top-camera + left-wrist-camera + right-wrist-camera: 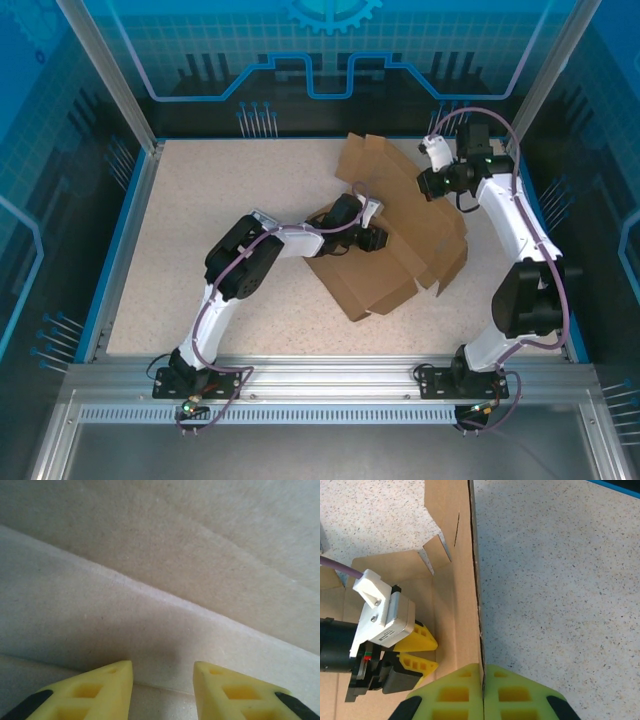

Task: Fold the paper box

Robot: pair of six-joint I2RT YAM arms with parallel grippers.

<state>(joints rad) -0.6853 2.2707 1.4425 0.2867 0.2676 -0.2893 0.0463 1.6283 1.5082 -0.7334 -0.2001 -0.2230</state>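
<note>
The paper box [400, 255] lies partly folded on the speckled desk [200, 220], a little right of the desk's middle. One flap reaches toward the far edge, and another panel, with its tabs, spreads toward the near edge.

The right hand [483, 670] is clenched on the paper box. Its two yellow fingers [455, 692] are pressed together on the top edge of a cardboard wall that stands upright. In the right wrist view this wall runs straight away from the hand. Bare desk lies on one side of it and the inside of the box on the other. Farther along the same wall there is a narrow slot [457, 527], and small tabs [437, 552] stick out just beside it.

The left hand [162, 667] is inside the box, near that upright wall, reaching in from the left side of the desk. Its yellow fingertips [107, 682] stand apart with a clear gap, and nothing is caught between them, so it is released. Just ahead of the fingertips, plain brown cardboard spans the left wrist view, crossed by a slanting line that runs down from left to right. That view is very close and soft, so the line may be a fold or the edge of one panel over another; I cannot tell which. A purple cable [340, 567] trails from the left wrist over the box floor.
</note>
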